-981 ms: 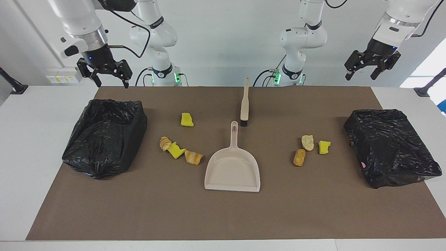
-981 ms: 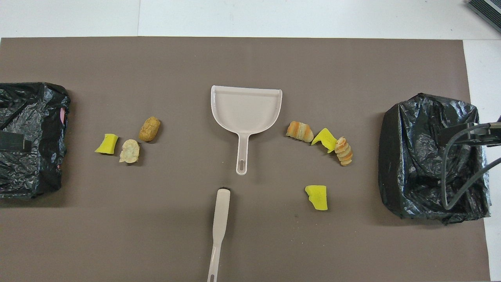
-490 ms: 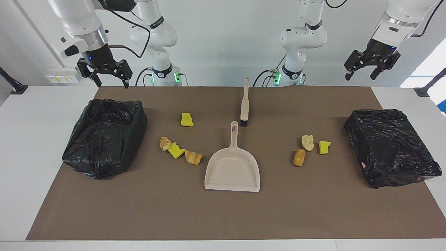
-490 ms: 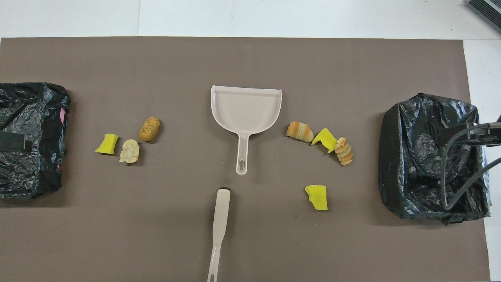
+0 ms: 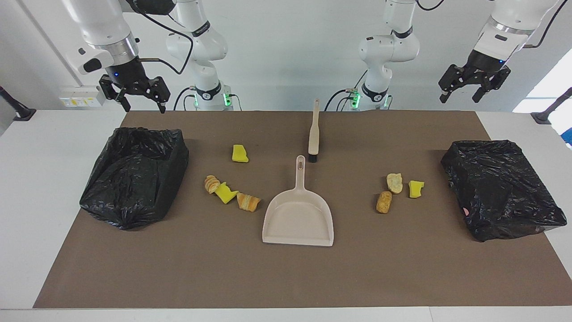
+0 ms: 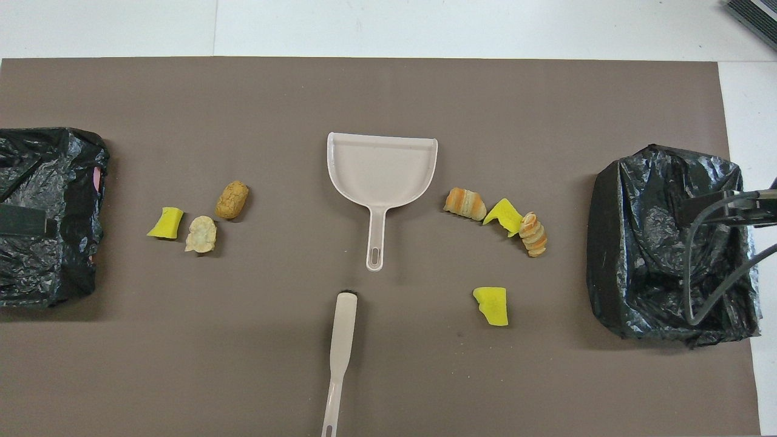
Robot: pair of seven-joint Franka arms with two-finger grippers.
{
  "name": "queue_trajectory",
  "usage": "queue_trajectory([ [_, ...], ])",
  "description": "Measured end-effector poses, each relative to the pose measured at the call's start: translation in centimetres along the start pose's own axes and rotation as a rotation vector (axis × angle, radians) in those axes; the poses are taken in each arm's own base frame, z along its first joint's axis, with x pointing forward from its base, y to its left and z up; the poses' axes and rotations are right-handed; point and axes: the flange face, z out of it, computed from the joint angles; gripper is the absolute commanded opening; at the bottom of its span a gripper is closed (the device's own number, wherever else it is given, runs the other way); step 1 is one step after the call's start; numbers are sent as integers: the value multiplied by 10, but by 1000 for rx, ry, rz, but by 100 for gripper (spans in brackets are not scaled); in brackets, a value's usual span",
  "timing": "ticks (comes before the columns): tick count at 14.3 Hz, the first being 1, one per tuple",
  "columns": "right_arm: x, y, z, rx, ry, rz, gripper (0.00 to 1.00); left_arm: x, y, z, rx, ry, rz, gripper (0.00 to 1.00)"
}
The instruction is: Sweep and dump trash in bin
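Several bits of trash lie on the brown mat. Yellow wedges (image 5: 240,153) and croissant pieces (image 5: 248,202) lie toward the right arm's end. A bread bit (image 5: 394,183), a brown roll (image 5: 384,201) and a yellow wedge (image 5: 416,188) lie toward the left arm's end. A beige dustpan (image 5: 298,219) rests mid-mat, its handle pointing at the robots. The brush (image 5: 314,134) lies just nearer to the robots. One black-lined bin (image 5: 134,174) sits at the right arm's end, another bin (image 5: 500,188) at the left arm's end. My right gripper (image 5: 145,107) and left gripper (image 5: 459,97) hang open and empty, high over the robots' edge of the table.
The mat (image 6: 388,376) covers most of the white table (image 5: 53,147). In the overhead view a cable (image 6: 704,267) from the right arm crosses over the bin (image 6: 643,243), and a dark part of the left arm overlaps the other bin (image 6: 54,170).
The left gripper has drifted slightly toward the table's middle. The right gripper has stayed still. Nothing on the mat has moved.
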Motion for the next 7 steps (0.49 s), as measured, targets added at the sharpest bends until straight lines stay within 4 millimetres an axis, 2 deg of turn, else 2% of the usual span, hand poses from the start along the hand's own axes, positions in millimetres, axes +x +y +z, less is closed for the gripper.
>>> queue_trajectory([
  [3,0,0,0,0,0,0,100,-4,3,3,-1,-8,5,100],
  [7,0,0,0,0,0,0,100,-16,29,21,-1,-48,59,100],
])
